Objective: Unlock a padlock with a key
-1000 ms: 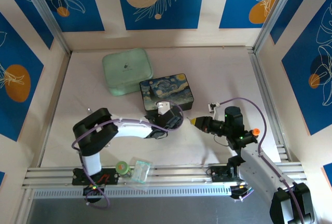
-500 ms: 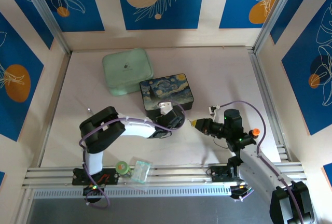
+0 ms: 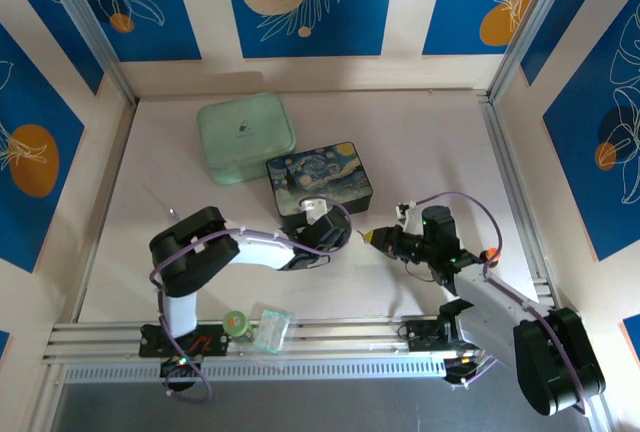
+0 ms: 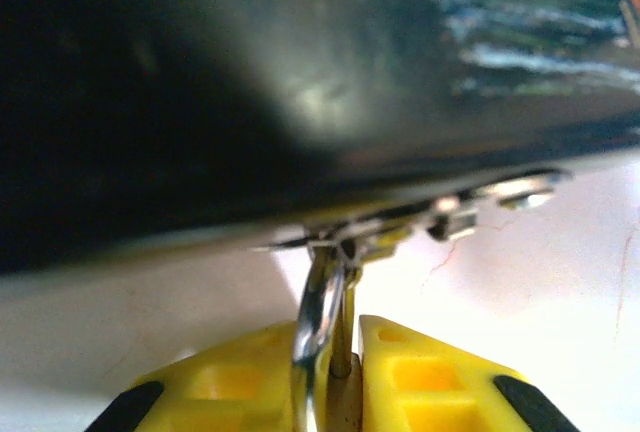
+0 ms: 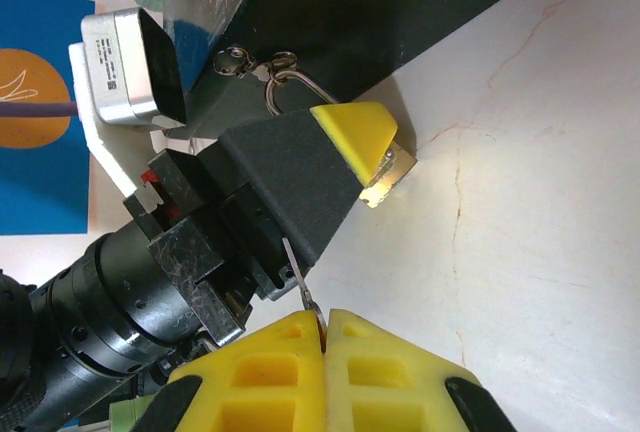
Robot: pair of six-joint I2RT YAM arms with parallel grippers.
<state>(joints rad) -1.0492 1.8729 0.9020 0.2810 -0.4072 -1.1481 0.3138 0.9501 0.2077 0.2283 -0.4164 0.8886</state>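
The small brass padlock (image 5: 392, 174) hangs by its silvery shackle (image 4: 315, 322) from the latch (image 4: 345, 245) on the front of the dark starry-night box (image 3: 320, 177). My left gripper (image 4: 335, 337) is shut on the padlock's body (image 4: 345, 397), right against the box front. In the top view the left gripper (image 3: 322, 216) sits at the box's near edge. My right gripper (image 5: 324, 317) is shut on the thin silvery key (image 5: 298, 270), whose blade points up toward the left gripper's dark body. From above, the right gripper (image 3: 372, 237) is just right of the padlock, a short gap away.
A mint-green case (image 3: 245, 137) lies behind and to the left of the box. A small green-capped item (image 3: 235, 322) and a clear packet (image 3: 270, 329) rest on the front rail. Metal frame posts and blue patterned walls close in the table (image 3: 430, 152) on three sides.
My left jaws have closed onto the padlock. The box has slid slightly left. My right gripper with the key has edged left, toward the padlock.
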